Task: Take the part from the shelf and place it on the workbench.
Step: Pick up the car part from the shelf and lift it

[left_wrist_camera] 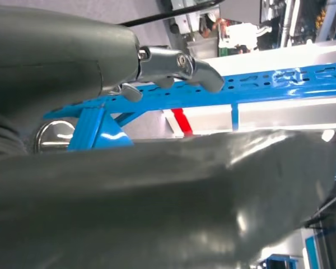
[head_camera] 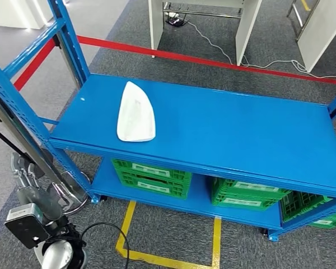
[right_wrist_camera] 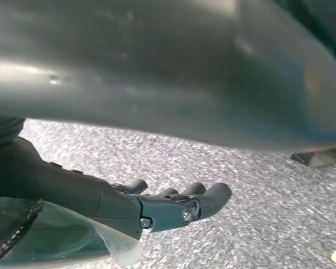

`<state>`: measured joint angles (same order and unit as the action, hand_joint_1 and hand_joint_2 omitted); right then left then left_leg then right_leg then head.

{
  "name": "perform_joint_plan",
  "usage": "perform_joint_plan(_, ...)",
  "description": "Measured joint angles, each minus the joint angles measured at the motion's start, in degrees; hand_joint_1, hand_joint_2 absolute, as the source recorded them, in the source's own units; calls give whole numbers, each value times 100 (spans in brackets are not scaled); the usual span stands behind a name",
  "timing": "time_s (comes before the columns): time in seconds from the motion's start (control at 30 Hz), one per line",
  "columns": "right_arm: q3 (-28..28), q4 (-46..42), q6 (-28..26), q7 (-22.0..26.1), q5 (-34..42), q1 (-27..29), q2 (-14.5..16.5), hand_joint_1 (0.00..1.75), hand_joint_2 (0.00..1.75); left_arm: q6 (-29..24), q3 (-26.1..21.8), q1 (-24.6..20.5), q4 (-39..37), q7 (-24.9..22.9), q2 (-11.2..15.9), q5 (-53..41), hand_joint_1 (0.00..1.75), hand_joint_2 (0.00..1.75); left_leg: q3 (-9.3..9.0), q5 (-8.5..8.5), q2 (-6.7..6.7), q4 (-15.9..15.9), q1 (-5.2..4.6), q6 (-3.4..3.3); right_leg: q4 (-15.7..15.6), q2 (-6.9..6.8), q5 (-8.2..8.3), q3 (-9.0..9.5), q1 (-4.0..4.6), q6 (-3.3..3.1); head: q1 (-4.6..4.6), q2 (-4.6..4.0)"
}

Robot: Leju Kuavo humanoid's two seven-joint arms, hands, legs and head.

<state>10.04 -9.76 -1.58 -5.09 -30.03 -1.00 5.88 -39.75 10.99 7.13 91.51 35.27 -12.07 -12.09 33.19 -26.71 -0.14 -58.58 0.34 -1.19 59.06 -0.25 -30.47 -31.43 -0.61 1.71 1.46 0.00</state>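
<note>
White part sits flat on the top deck of the blue shelf, toward its left end, nothing touching it. It's a rounded triangular shell, narrow tip pointing away from the robot. Green crates are on the lower deck underneath.

Left robot hand is low at the left, beside the shelf's left upright, well apart from the part. Its fingers are extended and apart with nothing in them, the perforated blue rail just behind.

Right robot hand: fingers stretched out over grey carpet, slightly spread, holding nothing.

Red tape line runs across the floor behind the shelf; yellow floor marking in front of it.
</note>
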Motion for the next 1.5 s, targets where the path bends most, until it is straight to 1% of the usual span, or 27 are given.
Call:
perform_joint_plan(0.03,1,0,13,-14,-10,-3,0,0,0,2,15,-11,-10,-65,-1,-141,0,0,-9,12,2,26,12,-31,207,5,-129,-107,-2,19,-10,0)
perform_joint_plan(0.1,1,1,27,-49,-33,-1,0,0,0,6,63,-30,-63,-233,6,-447,0,0,-10,10,6,39,13,-68,941,13,-483,-489,-6,39,-27,0)
perform_joint_plan(0.13,1,1,33,-61,-50,3,0,0,0,15,91,-41,-110,-338,13,-614,0,0,-8,6,7,38,8,-79,1294,14,-600,-677,-8,48,-31,0)
perform_joint_plan(0.17,1,1,38,-64,-73,10,0,0,0,41,120,-60,-170,-468,23,-793,0,0,-9,3,7,37,4,-83,1489,14,-615,-793,-8,53,-30,0)
perform_joint_plan(0.2,1,1,47,-61,-98,14,0,0,0,90,150,-95,-238,-608,37,-979,0,44,-11,1,3,36,3,-85,1451,14,-509,-796,-8,53,-31,0)
perform_joint_plan(0.23,1,1,61,-56,-124,13,-1,0,0,164,184,-145,-311,-752,57,-1170,0,87,-17,-1,-4,34,2,-83,1194,13,-314,-689,-8,46,-32,0)
perform_joint_plan(0.3,1,-1,101,-50,-174,-8,-3,0,0,354,261,-288,-460,-990,115,-1525,0,175,-22,-14,-18,18,-12,-57,389,12,63,-312,-5,17,-33,0)
perform_joint_plan(0.37,0,-1,155,-44,-237,-32,-4,0,0,541,349,-488,-628,-1186,187,-1894,0,175,-11,-14,-25,3,-33,1,-63,22,186,-82,4,-23,-27,0)
perform_joint_plan(0.5,-3,-1,247,-19,-393,-41,-15,0,0,816,531,-1050,-1012,-1516,348,-2602,0,175,23,-63,-27,-64,-27,122,-130,25,226,-53,-10,-134,-19,0)
perform_joint_plan(0.57,-10,-1,276,13,-456,-50,-19,0,0,920,610,-1354,-1186,-1625,422,-2816,0,175,229,-355,-19,-543,-10,187,-150,18,246,-46,-28,-181,4,0)
perform_joint_plan(0.63,-19,-1,311,35,-510,-57,-21,0,0,1008,691,-1642,-1391,-1771,493,-3071,0,175,567,-686,-15,-1304,4,232,-148,14,243,-47,-26,-195,15,0)
perform_joint_plan(0.67,-23,-1,323,37,-529,-57,-23,0,0,1034,725,-1763,-1487,-1834,526,-3173,0,175,677,-737,-14,-1549,8,240,-146,14,240,-45,-25,-198,14,0)
perform_joint_plan(0.7,-24,-1,329,37,-541,-56,-25,0,0,1055,751,-1862,-1562,-1871,552,-3235,0,175,689,-669,-14,-1574,10,238,-145,19,238,-39,-25,-198,15,0)
perform_joint_plan(0.73,-25,-1,331,37,-551,-56,-26,0,0,1064,772,-1946,-1618,-1892,573,-3266,0,175,600,-500,-13,-1375,11,226,-144,27,235,-28,-25,-196,15,0)
perform_joint_plan(0.8,-25,-1,334,37,-564,-59,-26,0,0,1067,806,-2080,-1694,-1907,604,-3293,0,175,258,-89,-13,-618,2,175,-142,43,220,-4,-17,-179,13,0)
perform_joint_plan(0.83,-26,0,337,37,-569,-60,-26,0,0,1066,822,-2129,-1724,-1908,615,-3302,0,175,116,23,-13,-287,-10,141,-137,48,213,-8,-8,-161,13,0)
perform_joint_plan(0.87,-26,1,340,37,-572,-62,-26,0,0,1066,835,-2164,-1751,-1909,624,-3306,0,175,38,64,-12,-84,-23,111,-135,49,212,-22,-2,-135,9,0)
perform_joint_plan(1.0,-28,1,343,38,-595,-65,-32,0,0,1063,864,-2229,-1831,-1938,650,-3372,0,175,8,56,-13,76,-17,6,-102,35,167,-94,-4,-8,5,0)
perform_joint_plan(1.07,-31,1,345,42,-625,-71,-43,0,0,1068,904,-2342,-1899,-2044,662,-3558,0,175,-11,76,-9,118,7,-52,309,34,-69,-306,-9,36,-13,0)
perform_joint_plan(1.13,-34,1,352,42,-670,-74,-52,0,0,1092,950,-2555,-2068,-2257,683,-3845,0,175,-6,74,-8,118,1,-77,1073,34,-378,-695,-10,61,-29,0)
perform_joint_plan(1.17,-36,1,358,41,-697,-73,-54,0,0,1084,960,-2687,-2188,-2400,696,-4037,0,175,-6,74,-9,117,-1,-78,1366,34,-445,-863,-11,72,-28,0)
perform_joint_plan(1.2,-37,1,365,39,-729,-72,-56,0,0,1050,964,-2839,-2336,-2571,711,-4286,0,175,-7,73,-10,115,-1,-78,1474,34,-409,-946,-11,78,-30,0)
perform_joint_plan(1.23,-39,1,374,37,-760,-73,-59,0,0,985,965,-3014,-2500,-2748,728,-4568,0,175,-9,72,-13,110,0,-75,1347,32,-258,-916,-13,79,-30,0)
perform_joint_plan(1.3,-43,-1,399,37,-839,-83,-74,0,0,866,961,-3423,-2876,-2992,768,-5004,0,175,-10,57,-19,87,1,-52,632,26,163,-616,-19,63,-31,0)
perform_joint_plan(1.37,-64,-1,430,37,-931,-99,-85,0,0,818,928,-3864,-3303,-3051,815,-5129,0,87,21,36,-28,38,-23,3,47,28,354,-330,-16,19,-29,0)
perform_joint_plan(1.43,-105,-1,449,37,-1022,-105,-89,0,0,802,851,-4266,-3786,-3012,860,-5090,0,0,46,36,-29,17,-43,60,-63,45,338,-260,-3,-42,-29,0)
perform_joint_plan(1.5,-139,-1,466,38,-1112,-99,-97,0,0,791,735,-4592,-4248,-2882,891,-4960,0,0,57,1,-20,-15,-34,110,-62,55,355,-264,-16,-106,-28,0)
